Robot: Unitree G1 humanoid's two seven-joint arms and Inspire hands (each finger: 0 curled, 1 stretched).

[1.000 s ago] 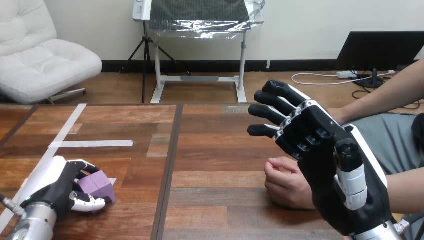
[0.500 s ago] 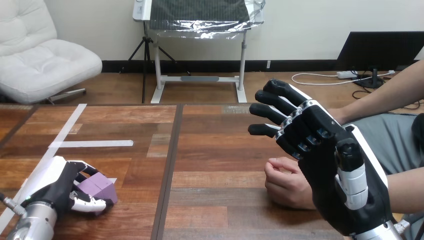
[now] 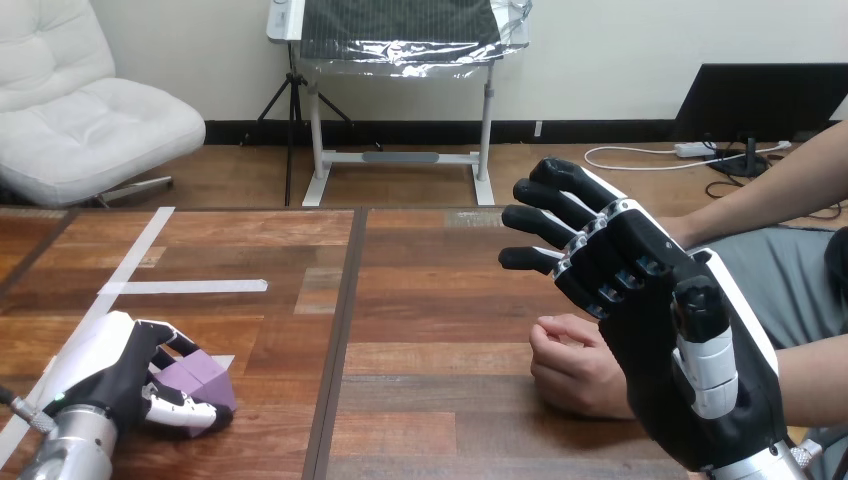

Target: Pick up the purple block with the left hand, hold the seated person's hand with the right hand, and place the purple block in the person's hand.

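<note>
Right hand (image 3: 655, 335) partly hides the person's hand (image 3: 568, 366).

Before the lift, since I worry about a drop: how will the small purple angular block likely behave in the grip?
The small purple angular block looks rigid: flat faces and crisp edges show no denting under the left hand's curled fingers. Probably light, being smaller than that hand. Flat faces suggest it won't roll, though smooth sides might slip.
</note>
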